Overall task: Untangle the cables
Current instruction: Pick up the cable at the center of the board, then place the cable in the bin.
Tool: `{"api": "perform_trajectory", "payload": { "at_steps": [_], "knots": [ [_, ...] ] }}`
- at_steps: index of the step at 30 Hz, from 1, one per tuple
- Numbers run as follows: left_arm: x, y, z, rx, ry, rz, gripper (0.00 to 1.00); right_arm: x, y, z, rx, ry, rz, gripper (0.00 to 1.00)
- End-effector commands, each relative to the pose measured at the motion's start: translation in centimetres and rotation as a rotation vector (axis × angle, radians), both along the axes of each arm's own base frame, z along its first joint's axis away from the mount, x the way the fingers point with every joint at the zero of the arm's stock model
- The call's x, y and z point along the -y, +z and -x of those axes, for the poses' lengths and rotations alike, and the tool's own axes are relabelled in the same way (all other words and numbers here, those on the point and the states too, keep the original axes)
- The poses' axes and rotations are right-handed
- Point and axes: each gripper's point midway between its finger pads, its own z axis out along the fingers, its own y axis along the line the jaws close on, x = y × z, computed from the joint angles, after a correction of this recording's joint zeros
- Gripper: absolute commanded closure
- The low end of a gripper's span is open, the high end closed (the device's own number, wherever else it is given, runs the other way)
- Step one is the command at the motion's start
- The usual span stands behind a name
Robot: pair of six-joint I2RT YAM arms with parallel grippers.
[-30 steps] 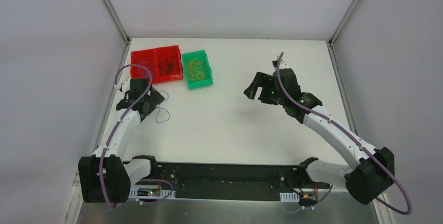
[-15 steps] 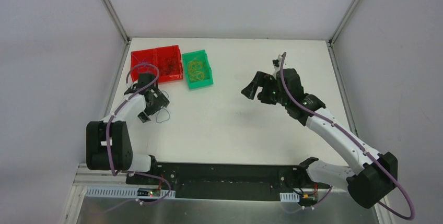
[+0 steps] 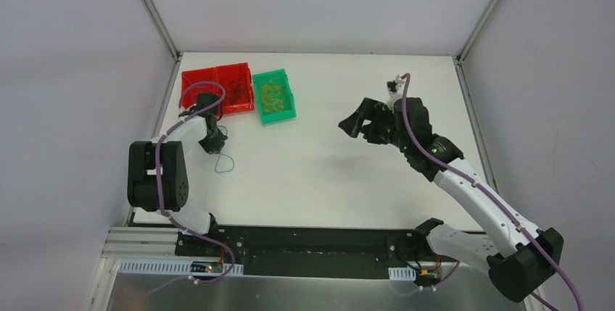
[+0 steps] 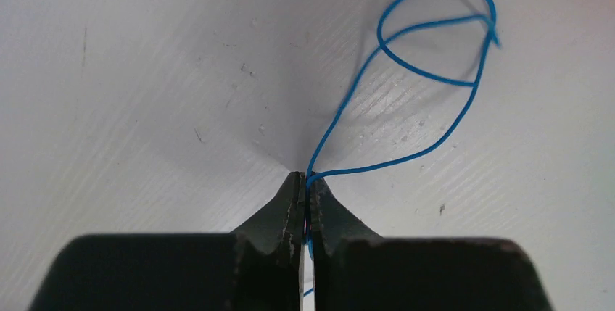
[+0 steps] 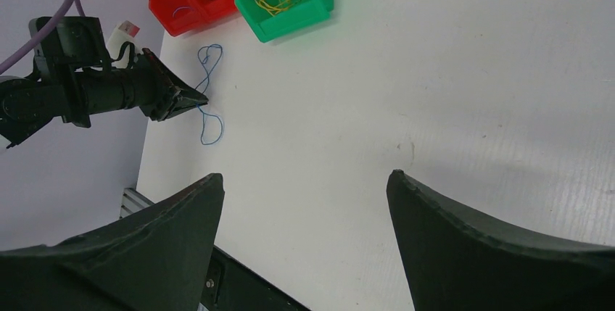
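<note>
Left claw clamps the thin blue looped wire by the left edge of the bench; right claw gapes empty. Yellow strands sit in a green plastic bin; this wire seemingly remains.

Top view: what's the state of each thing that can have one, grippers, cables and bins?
Left gripper, fingers shut on the blue cable.
Right gripper, open, holding nothing.
Blue cable, pinched mid-length, loops loose.
Red bin, holds dark cables.
Green bin, holds yellow cables.
</note>
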Motion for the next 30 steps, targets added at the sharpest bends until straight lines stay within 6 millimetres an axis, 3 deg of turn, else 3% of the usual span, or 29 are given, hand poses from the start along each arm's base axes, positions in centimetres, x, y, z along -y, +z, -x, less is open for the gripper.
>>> {"api": "perform_trajectory", "payload": {
  "at_steps": [1,4,11,14,18,22,30],
  "knots": [
    [0.1,1.2,-1.2,0.042,-0.006,0.000,1.00,0.9,0.7,0.0,0.039,-0.034,0.006,0.14],
    [0.3,2.8,-1.1,0.103,0.003,0.010,1.00,1.4,0.2,-0.2,0.038,-0.059,0.019,0.14],
    [-1.4,10.7,-1.2,0.288,0.012,-0.085,1.00,1.9,-0.3,-0.4,0.035,-0.078,0.034,0.14],
    [-2.6,14.3,-2.0,0.341,0.019,-0.146,1.00,1.8,-0.2,-0.5,0.033,-0.079,0.031,0.14],
    [-4.0,17.6,-3.5,0.382,0.016,-0.199,1.00,1.6,-0.2,-0.6,0.028,-0.075,0.025,0.14],
    [-4.9,18.7,-6.0,0.380,-0.021,-0.158,1.00,1.6,0.2,-0.5,0.033,-0.075,0.018,0.14],
    [-7.7,17.2,-11.9,0.312,-0.022,-0.145,1.00,1.5,0.9,-0.4,0.036,-0.069,0.010,0.14]
  ]
}}
